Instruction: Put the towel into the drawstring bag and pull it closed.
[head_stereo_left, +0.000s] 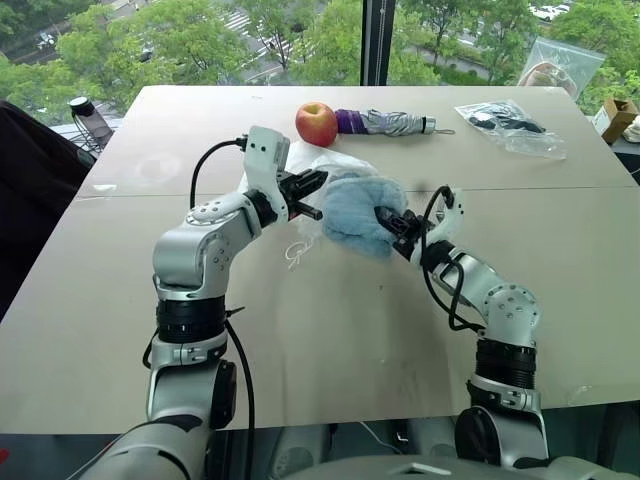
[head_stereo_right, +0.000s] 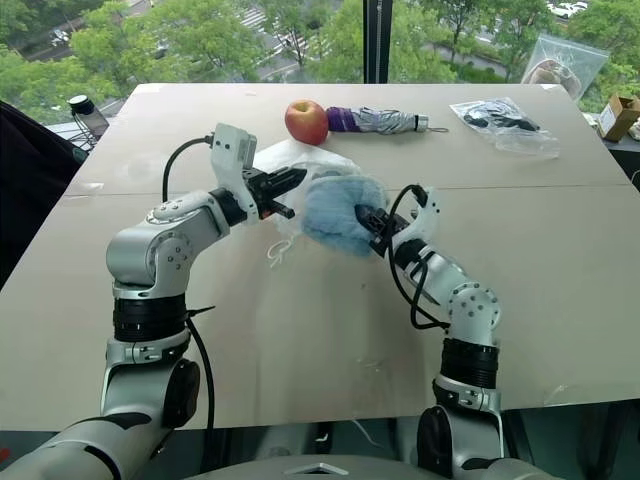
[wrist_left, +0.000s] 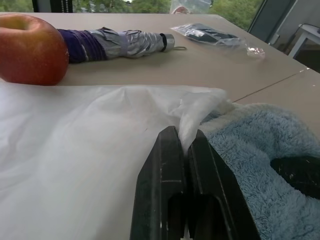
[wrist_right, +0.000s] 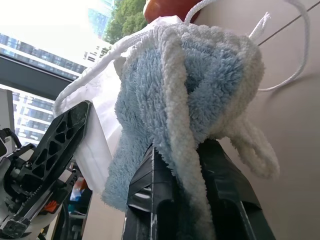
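Right tool (head_stereo_left: 388, 221) pinches towel (head_stereo_left: 352, 210), hanging lumpy.

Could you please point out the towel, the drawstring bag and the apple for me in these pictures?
towel (head_stereo_left: 352, 210): left eye view, on its fluffy blue middle.
drawstring bag (wrist_left: 90, 145): left wrist view, on its white fabric side.
apple (head_stereo_left: 316, 124): left eye view, on its red front.

towel (head_stereo_left: 352, 212): light blue
drawstring bag (wrist_left: 90, 140): white
apple (head_stereo_left: 316, 124): red, yellow patch
umbrella (head_stereo_left: 385, 122): purple and grey
my tools: black
counter (head_stereo_left: 330, 330): beige
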